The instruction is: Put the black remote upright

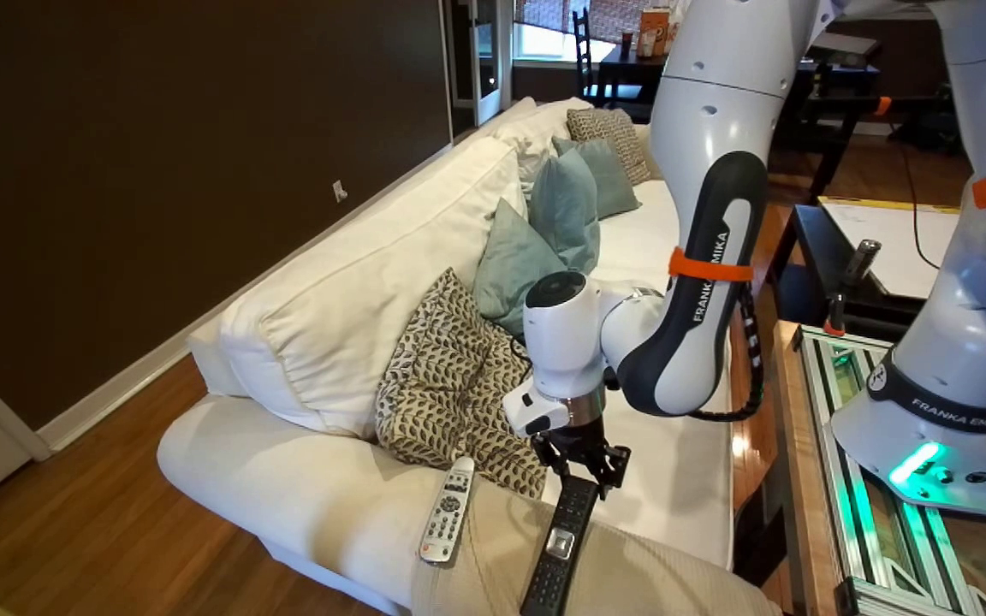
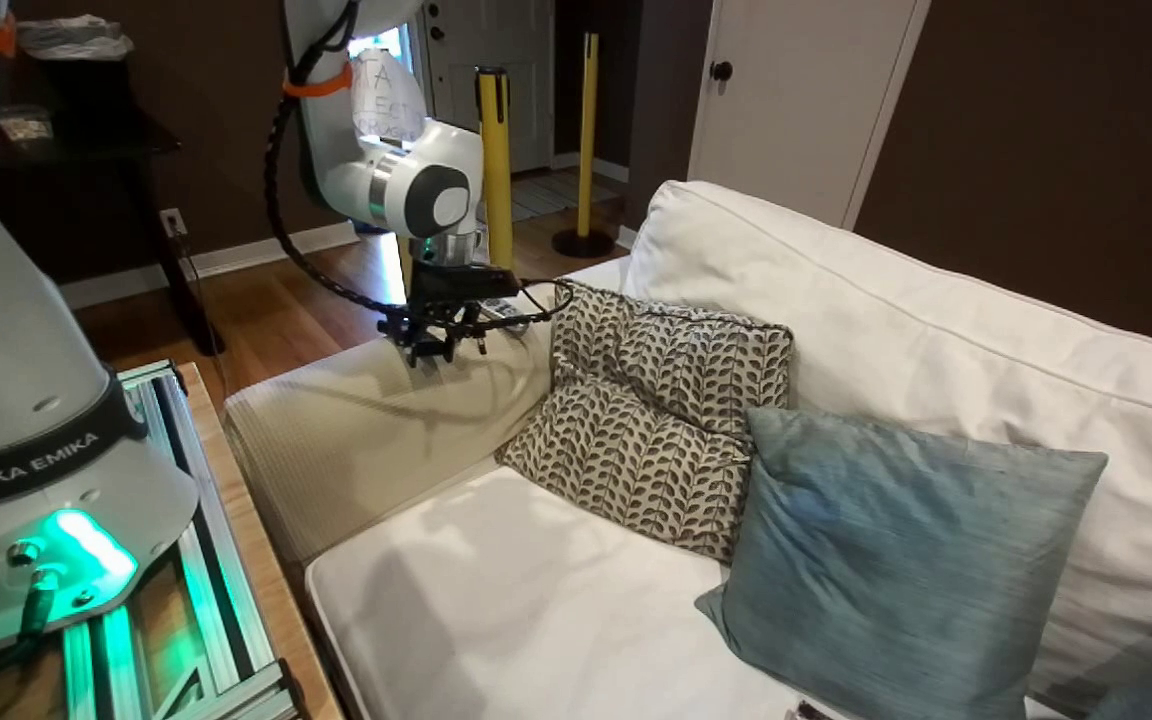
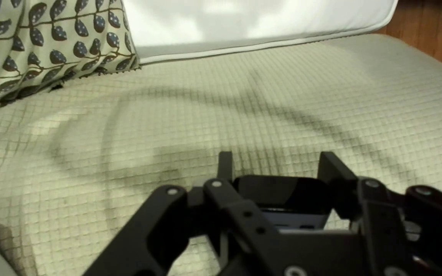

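One hand [image 3: 276, 165] grips one black remote [image 1: 559, 552] near one grey remote [image 1: 448, 513].

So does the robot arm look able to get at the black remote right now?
Probably yes: the fingers stand at one end of the black remote, which shows between them in the wrist view, with nothing seen blocking. Whether they touch it isn't clear.

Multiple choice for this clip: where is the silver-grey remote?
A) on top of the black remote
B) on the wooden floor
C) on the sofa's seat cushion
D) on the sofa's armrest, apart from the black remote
D: in an exterior view the silver-grey remote lies on the armrest, part of which shows between it and the black remote.
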You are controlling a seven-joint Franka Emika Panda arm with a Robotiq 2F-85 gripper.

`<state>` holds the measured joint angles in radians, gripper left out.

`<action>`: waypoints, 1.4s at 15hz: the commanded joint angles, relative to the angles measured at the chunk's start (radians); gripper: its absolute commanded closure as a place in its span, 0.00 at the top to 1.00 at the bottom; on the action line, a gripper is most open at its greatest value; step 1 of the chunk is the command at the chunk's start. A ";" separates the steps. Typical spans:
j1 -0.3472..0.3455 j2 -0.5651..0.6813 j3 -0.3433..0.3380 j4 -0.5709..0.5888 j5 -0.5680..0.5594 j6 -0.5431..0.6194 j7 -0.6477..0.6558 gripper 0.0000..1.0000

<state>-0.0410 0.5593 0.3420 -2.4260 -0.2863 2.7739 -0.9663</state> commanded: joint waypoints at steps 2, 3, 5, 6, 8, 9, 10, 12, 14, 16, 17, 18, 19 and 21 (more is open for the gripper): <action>0.059 0.019 -0.050 0.020 0.002 0.011 0.017 0.83; 0.063 0.023 -0.055 0.023 0.001 0.011 0.016 0.84; 0.064 0.026 -0.055 0.026 0.005 0.011 0.014 0.97; 0.065 0.026 -0.056 0.027 0.005 0.011 0.014 1.00; 0.064 0.021 -0.055 0.027 0.006 0.009 0.012 1.00; 0.060 0.010 -0.049 0.022 0.009 0.009 0.010 1.00; 0.055 -0.005 -0.038 0.015 0.016 0.006 0.007 1.00; 0.031 -0.037 0.001 0.003 0.041 -0.009 -0.010 1.00; 0.027 -0.072 0.026 -0.007 0.054 -0.029 -0.015 1.00; 0.025 -0.124 0.056 -0.023 0.090 -0.058 -0.005 1.00; 0.021 -0.148 0.076 -0.029 0.111 -0.071 -0.012 1.00; 0.022 -0.171 0.089 -0.032 0.131 -0.084 -0.014 1.00; 0.023 -0.198 0.102 -0.036 0.154 -0.104 -0.017 1.00; 0.020 -0.244 0.131 -0.037 0.216 -0.153 -0.035 1.00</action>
<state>-0.0079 0.4117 0.4303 -2.4255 -0.1627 2.6909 -0.9665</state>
